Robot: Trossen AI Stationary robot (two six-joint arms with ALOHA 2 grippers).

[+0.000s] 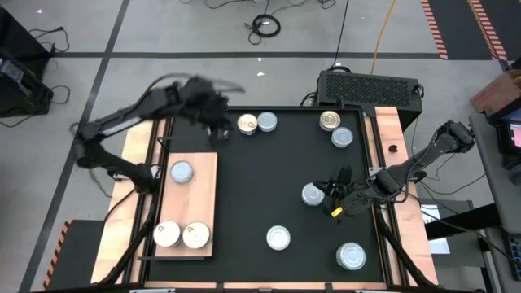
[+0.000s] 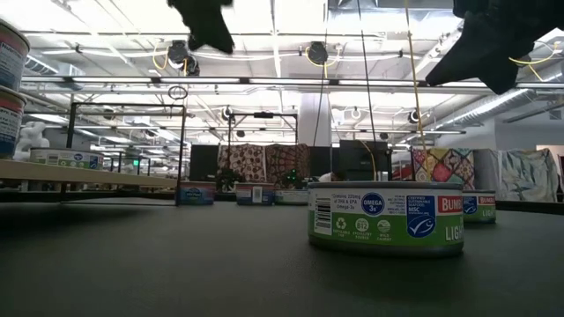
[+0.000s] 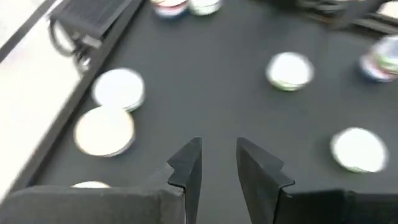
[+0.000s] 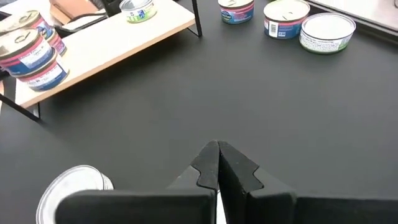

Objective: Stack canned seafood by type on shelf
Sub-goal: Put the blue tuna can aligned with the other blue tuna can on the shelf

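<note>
1. Far left on the high view, the shelf lies along the left side of the black mat, a light wooden board with three stops of tins on it.
2. One silver-topped tin sits alone toward the shelf's far end; two cream-topped tins and stand side by side, touching, at its near end. The right wrist view shows cans stacked two high at that near end.
3. Up over the mat's far left corner, the left gripper hangs in the air, blurred, just left of the far pair. Its fingers stand parted with a gap between them, nothing in it.
4. Next along, that far pair: a gold-topped tin touching a silver-topped one by the mat's far edge.
5. Mid-mat, near edge, a lone silver tin.
6. Further right, another silver tin sits just left of the right gripper, which is low over the mat with its fingers clenched tight together, holding nothing.
7. At the far right corner, a gold tin and a silver tin sit close together.
8. Last, at the near right corner, one more silver tin, well apart from the rest.
</note>
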